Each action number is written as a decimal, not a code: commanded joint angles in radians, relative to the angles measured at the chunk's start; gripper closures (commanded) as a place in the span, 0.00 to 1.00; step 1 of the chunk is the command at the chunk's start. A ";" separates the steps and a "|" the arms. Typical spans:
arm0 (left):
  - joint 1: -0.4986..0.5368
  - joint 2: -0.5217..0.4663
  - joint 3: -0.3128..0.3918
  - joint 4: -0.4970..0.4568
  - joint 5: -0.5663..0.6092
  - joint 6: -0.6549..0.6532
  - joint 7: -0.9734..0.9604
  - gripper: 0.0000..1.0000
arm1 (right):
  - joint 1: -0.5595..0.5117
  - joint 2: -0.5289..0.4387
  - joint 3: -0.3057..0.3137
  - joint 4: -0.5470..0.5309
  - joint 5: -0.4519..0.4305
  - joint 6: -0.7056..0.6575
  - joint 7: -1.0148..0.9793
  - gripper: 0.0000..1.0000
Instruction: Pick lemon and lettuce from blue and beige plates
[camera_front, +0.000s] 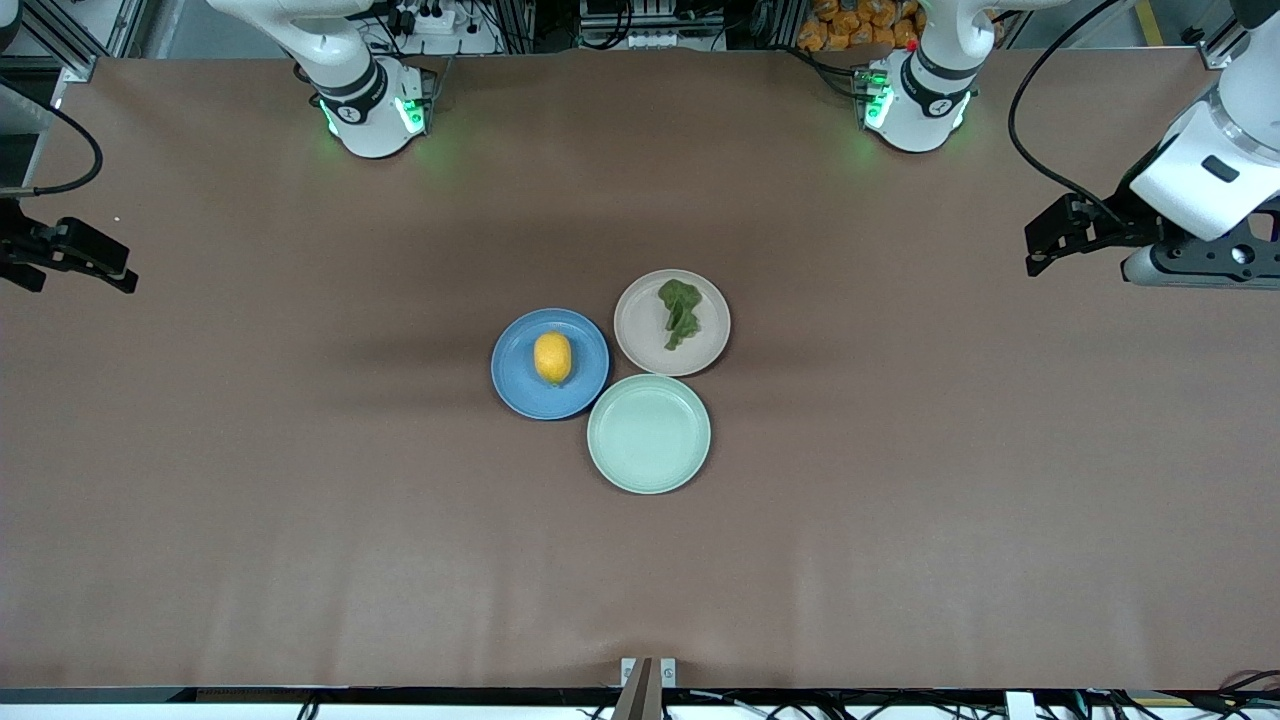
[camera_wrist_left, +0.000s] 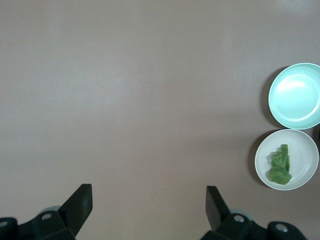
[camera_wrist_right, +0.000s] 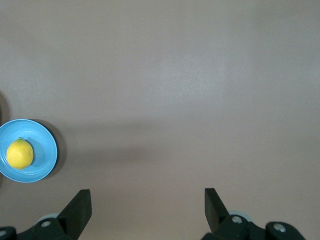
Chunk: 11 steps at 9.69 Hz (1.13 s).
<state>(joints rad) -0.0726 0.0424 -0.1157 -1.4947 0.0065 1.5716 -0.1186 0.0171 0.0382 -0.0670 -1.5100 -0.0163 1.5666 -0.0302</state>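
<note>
The lemon (camera_front: 552, 357) lies on the blue plate (camera_front: 515, 372) mid-table, and the right wrist view shows the lemon (camera_wrist_right: 20, 153) on that blue plate (camera_wrist_right: 46, 150) too. Beside it, toward the left arm's end, the lettuce (camera_front: 680, 312) rests on the beige plate (camera_front: 640, 332); the left wrist view also catches the lettuce (camera_wrist_left: 280, 165) on the beige plate (camera_wrist_left: 306, 152). My left gripper (camera_front: 1040, 250) (camera_wrist_left: 149, 192) hangs open and empty over bare table at its own end. My right gripper (camera_front: 115, 272) (camera_wrist_right: 147, 195) is open and empty over its end, well away from the plates.
An empty mint-green plate (camera_front: 649, 433) (camera_wrist_left: 297, 95) touches both other plates and lies nearer to the front camera. The brown table cover (camera_front: 300, 500) spreads wide around the three plates. The arm bases stand along the table's edge by the robots.
</note>
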 joint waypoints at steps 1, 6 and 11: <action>0.004 -0.001 -0.006 -0.015 0.000 0.010 0.008 0.00 | -0.022 0.012 0.012 0.025 -0.008 -0.013 0.003 0.00; -0.015 0.043 -0.012 -0.032 -0.054 0.008 -0.003 0.00 | -0.022 0.012 0.012 0.025 -0.008 -0.013 0.003 0.00; -0.010 0.067 -0.064 -0.076 -0.149 -0.009 -0.059 0.00 | -0.020 0.012 0.012 0.025 -0.008 -0.013 0.003 0.00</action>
<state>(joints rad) -0.0877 0.1202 -0.1465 -1.5496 -0.1205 1.5683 -0.1612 0.0108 0.0382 -0.0672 -1.5100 -0.0163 1.5665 -0.0302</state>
